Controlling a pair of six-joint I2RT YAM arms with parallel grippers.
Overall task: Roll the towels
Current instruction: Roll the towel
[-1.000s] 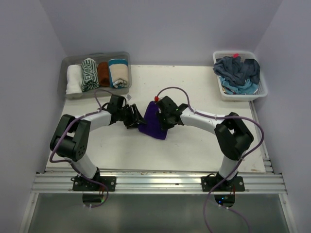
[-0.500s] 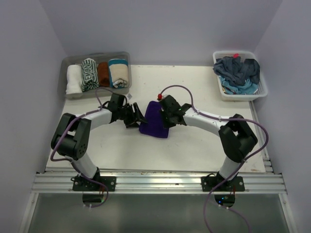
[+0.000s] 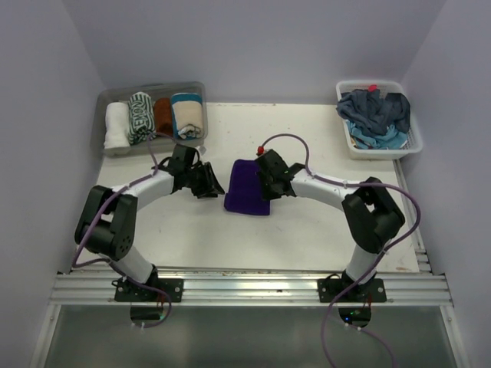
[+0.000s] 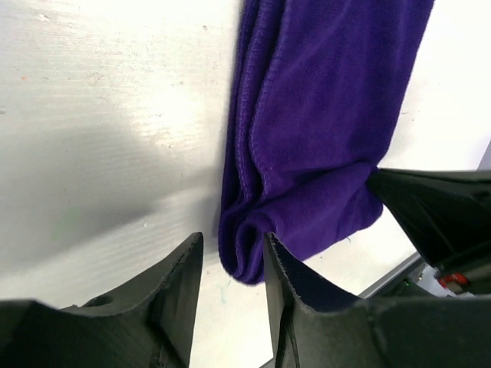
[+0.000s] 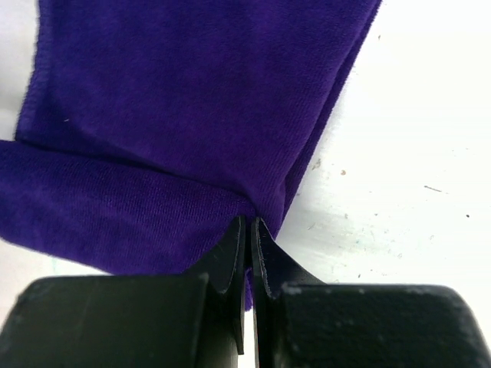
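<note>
pinching a fold at the edge of the purple towel [image 5: 176, 100], the right gripper [image 5: 247, 230] had its fingers pressed nearly flat together, with only a thin layer of cloth between them. the left gripper [image 4: 232, 244] stood a narrow way open and held nothing — the towel's rounded end lay just past its tips, and from above it sat just beside the cloth's left edge, not on it. the towel lay folded into a broad, short rectangle near the middle of the table [image 3: 307, 230], between the two grippers.

the trouble i'd have expected was in that thin pinch. with so little fabric caught, a pull could slip the fold free, or drag the whole cloth across the smooth white top instead of turning it over. with one side unheld, any roll would likely go crooked or loosen into a cone.

the cloth looked like short-piled fleece: soft, matte, thick at the doubled edges, with a fine stitched hem. it slumped in rounded folds, not sharp creases. the tabletop was hard, painted and lightly scuffed. at the far left a clear tub [image 3: 103, 115] held four rolled towels [image 3: 141, 117], snug cylinders side by side; at the far right a white basket [image 3: 414, 142] held a loose heap of towels [image 3: 376, 111], dark and light blue.
</note>
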